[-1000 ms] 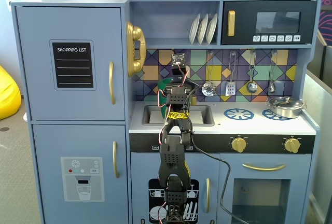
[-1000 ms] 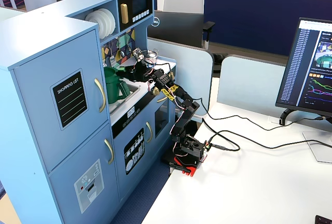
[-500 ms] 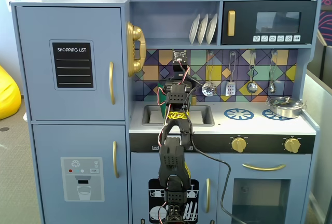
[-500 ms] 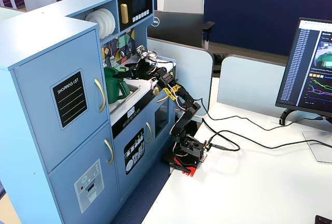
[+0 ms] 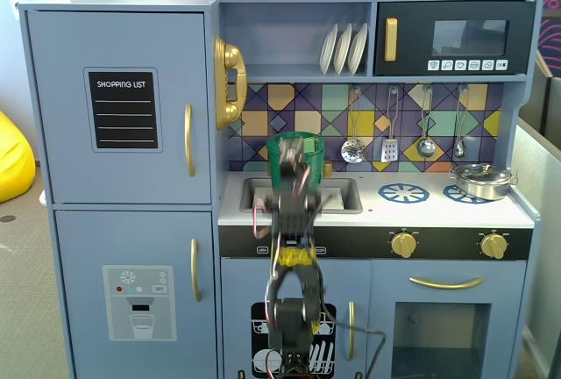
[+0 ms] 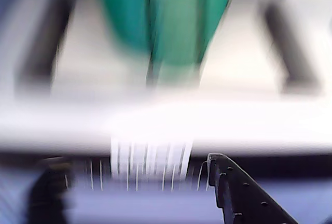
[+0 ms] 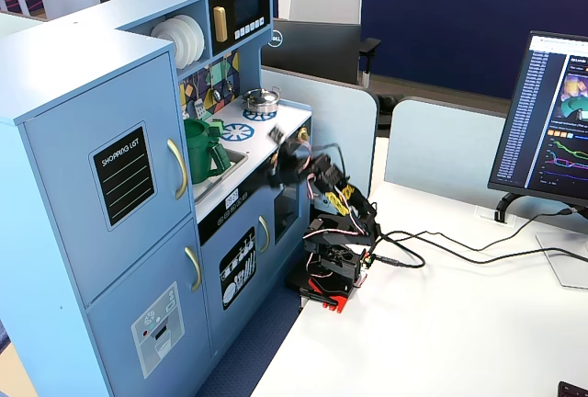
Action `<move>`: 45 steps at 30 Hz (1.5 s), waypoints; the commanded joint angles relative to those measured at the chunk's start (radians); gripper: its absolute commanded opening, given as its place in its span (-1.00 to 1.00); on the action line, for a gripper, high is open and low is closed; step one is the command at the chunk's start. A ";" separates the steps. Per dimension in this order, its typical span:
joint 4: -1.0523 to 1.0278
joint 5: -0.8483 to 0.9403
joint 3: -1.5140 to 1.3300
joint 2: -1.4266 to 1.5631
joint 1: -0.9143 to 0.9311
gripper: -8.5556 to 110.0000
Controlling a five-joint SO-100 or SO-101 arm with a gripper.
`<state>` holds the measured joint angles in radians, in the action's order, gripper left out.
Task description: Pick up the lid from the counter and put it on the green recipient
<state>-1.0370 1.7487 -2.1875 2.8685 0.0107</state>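
The green recipient stands in the sink against the back wall, tall and dark green, and the arm covers its lower half. It shows with its strap handle in the other fixed view and as a blurred green shape in the wrist view. The lid does not show in any view. My gripper is raised in front of the counter's edge, just before the recipient; it is motion-blurred in a fixed view. In the wrist view the gripper has its jaws wide apart with nothing between them.
The sink lies behind the arm. Blue burner rings and a silver pot are on the counter to the right. The arm's base stands on a white desk with cables and a monitor.
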 commanded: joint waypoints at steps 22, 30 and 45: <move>-0.494 -0.232 -0.808 0.308 -0.086 -0.76; -0.495 -0.238 -0.808 0.310 0.017 -0.74; -0.495 -0.238 -0.808 0.310 0.021 -0.73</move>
